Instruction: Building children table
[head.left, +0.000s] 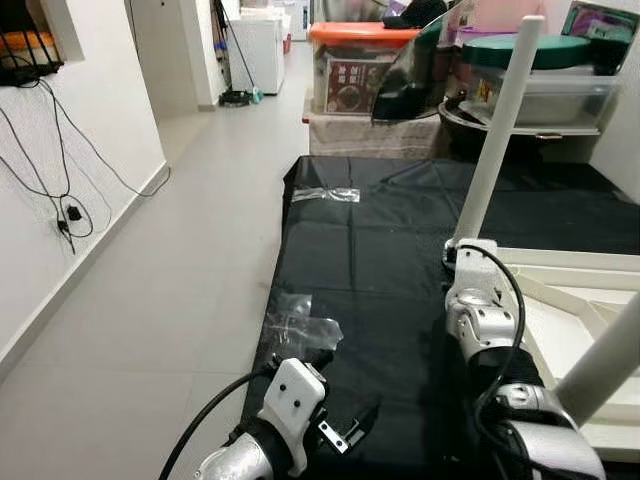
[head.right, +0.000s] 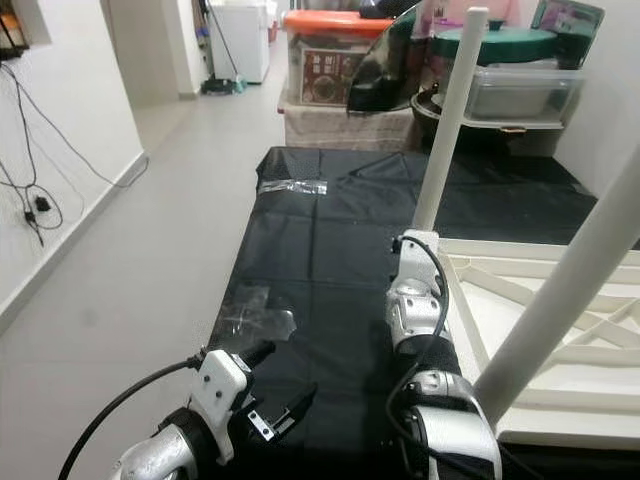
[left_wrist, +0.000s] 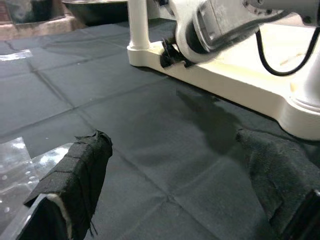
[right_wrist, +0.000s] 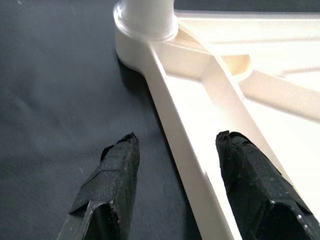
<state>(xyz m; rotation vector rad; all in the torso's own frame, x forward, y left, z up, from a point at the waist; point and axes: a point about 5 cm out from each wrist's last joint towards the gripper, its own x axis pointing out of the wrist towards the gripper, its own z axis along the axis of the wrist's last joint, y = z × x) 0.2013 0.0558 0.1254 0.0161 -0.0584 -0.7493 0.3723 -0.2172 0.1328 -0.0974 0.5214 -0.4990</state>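
Note:
The white children's table (head.left: 575, 300) lies upside down on a black mat (head.left: 380, 250). One white leg (head.left: 497, 130) stands up at its far left corner, and a second leg (head.left: 610, 360) rises close to me on the right. My right gripper (right_wrist: 175, 145) is open and straddles the table's left rim (right_wrist: 185, 150) just short of the far leg's socket (right_wrist: 145, 20), one finger over the mat and one over the inside. My left gripper (left_wrist: 172, 137) is open low over the mat, to the left of the table, holding nothing.
Strips of clear tape are stuck on the mat by my left gripper, and another clear strip (head.left: 325, 194) lies further off. Storage boxes (head.left: 360, 65) and bins crowd the mat's far end. Grey floor (head.left: 180, 260) and a white wall with hanging cables (head.left: 60, 200) are on the left.

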